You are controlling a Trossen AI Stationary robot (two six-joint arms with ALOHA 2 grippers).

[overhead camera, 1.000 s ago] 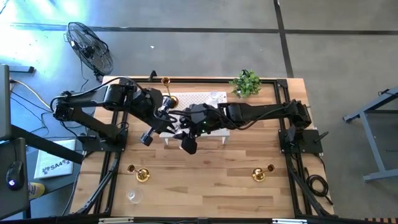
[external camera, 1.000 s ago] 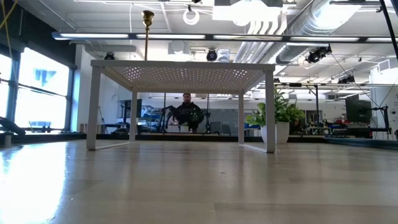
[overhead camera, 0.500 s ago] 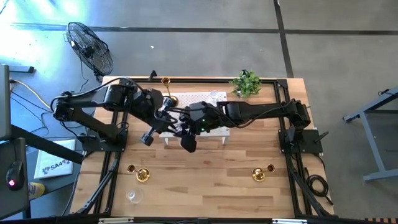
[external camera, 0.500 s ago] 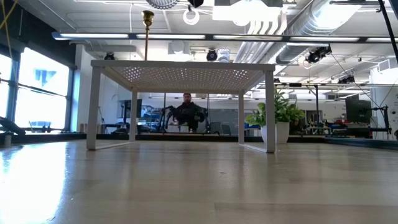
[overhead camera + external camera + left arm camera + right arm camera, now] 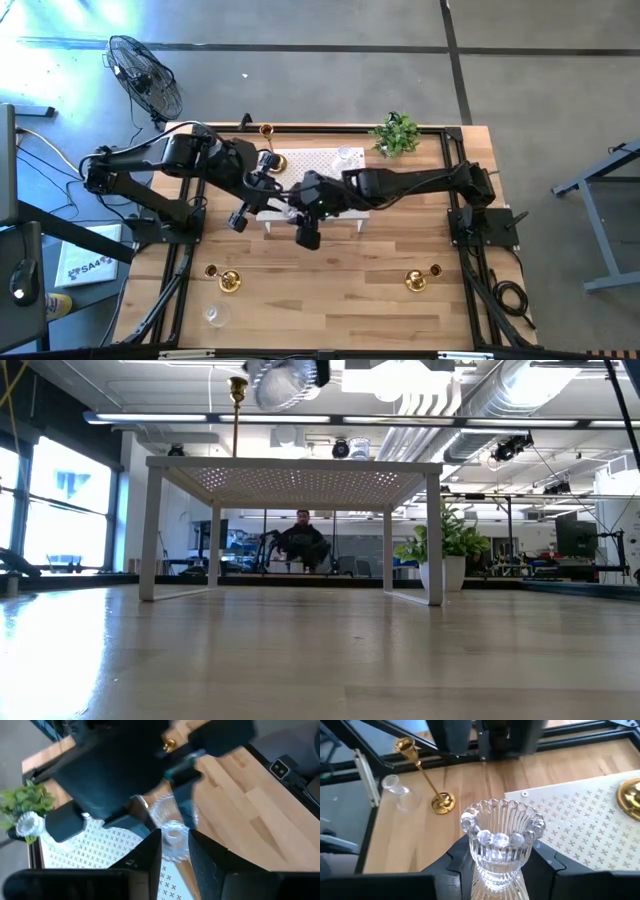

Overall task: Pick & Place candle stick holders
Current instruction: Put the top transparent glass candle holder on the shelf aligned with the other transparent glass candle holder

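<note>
Here, both hands meet above the white stand [image 5: 315, 175] in the middle of the counter [image 5: 330, 300]. The right hand [image 5: 496, 865] grips a clear ribbed glass holder [image 5: 501, 840] by its stem, upright, between its 2 fingers. In the left wrist view the same holder sits just ahead of the left hand [image 5: 172, 852], whose fingers stand slightly apart on either side of it; I cannot tell whether they touch it. In the low view the glass holder shows above the stand's top, near a tall brass holder [image 5: 236, 415]. On the stand lie a gold holder [image 5: 630, 797] and another glass one [image 5: 346, 156]. Elsewhere on the counter stand 2 brass holders near the front left [image 5: 228, 282] and front right [image 5: 416, 281], a clear glass [image 5: 214, 315], and a plant [image 5: 396, 133] at the back.
</note>
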